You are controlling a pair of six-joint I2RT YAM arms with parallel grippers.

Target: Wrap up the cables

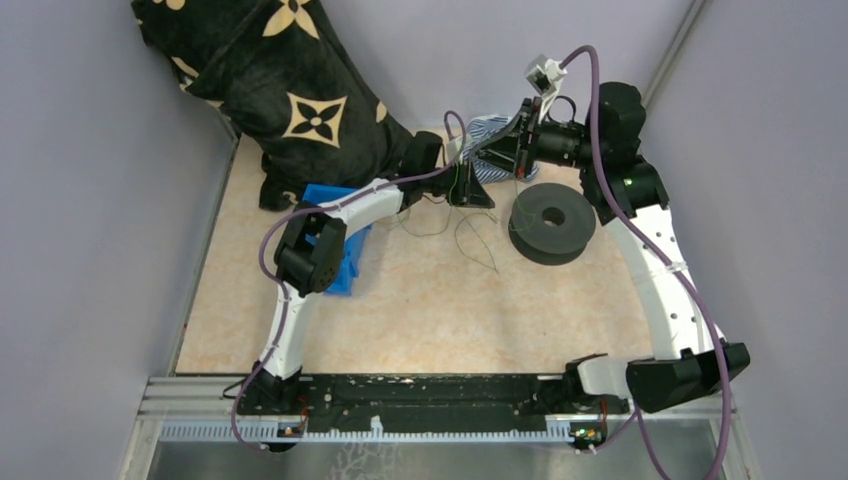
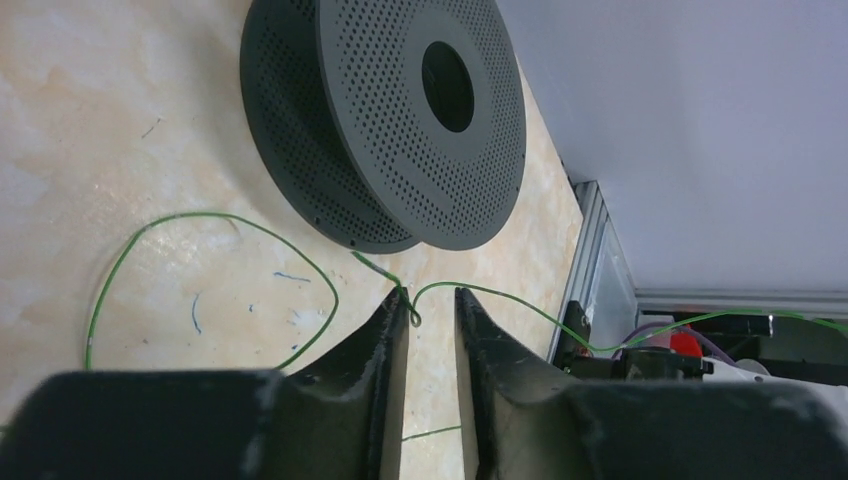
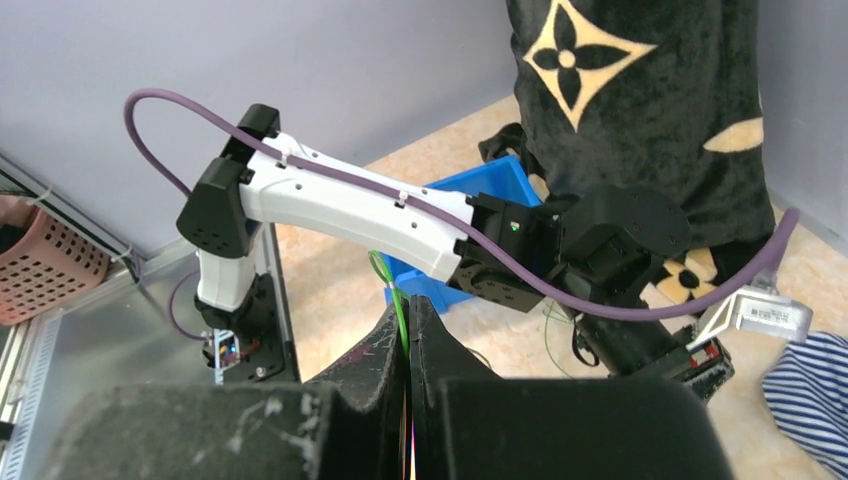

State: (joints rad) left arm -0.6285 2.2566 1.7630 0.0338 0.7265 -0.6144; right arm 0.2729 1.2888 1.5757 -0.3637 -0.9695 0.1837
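Cable (image 2: pixel 200 213) is loose green wire on the table (image 2: pixel 60 120), between the left gripper (image 2: pixel 432 305) and the spool (image 2: pixel 400 130), on the near side of both. No coil, just slack loops.

Left wrist view: one open loop lies flat, off to the left of the fingers. From there the strand runs crosswise over the fingertips, not along them, with a small kink right at the tip of one finger (image 2: pixel 395 320). It carries on to the right, toward the rail at the table edge. Left jaws are partly spread with a clear gap far wider than the wire, so nothing is clamped.

Right gripper (image 3: pixel 407 315) has its jaws pressed together on the cable. The strand comes straight out of the tips along the finger axis, then curls off to the left. It sits raised at the far side, pointing toward the left arm (image 3: pixel 350 205) and the blue bin (image 3: pixel 500 190).

Spool lies flat on the table, with no wire on it.
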